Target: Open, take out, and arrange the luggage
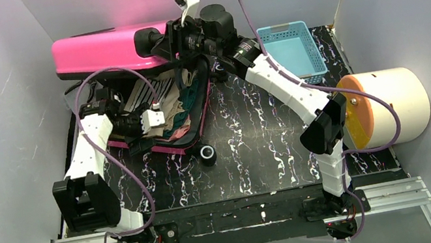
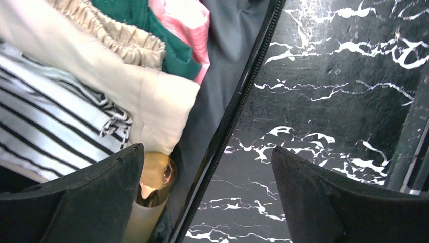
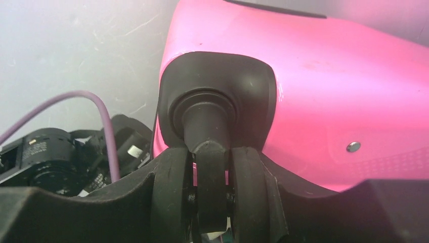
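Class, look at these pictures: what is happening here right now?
Two robot arms are working on the pink luggage, which lies open on the table. The right gripper clamps one wheel, holding the lid up. The left gripper hovers open over the luggage's front rim; no garment lies outside yet.

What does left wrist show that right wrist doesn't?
Left wrist only: the luggage interior with packed clothes: striped top, beige garment, green garment; a gold-topped container; the marble table; the open left end effector.
Right wrist only: the pink outer shell, a black caster wheel held in the right end effector, and a purple cable.
Both: the luggage, from opposite sides.
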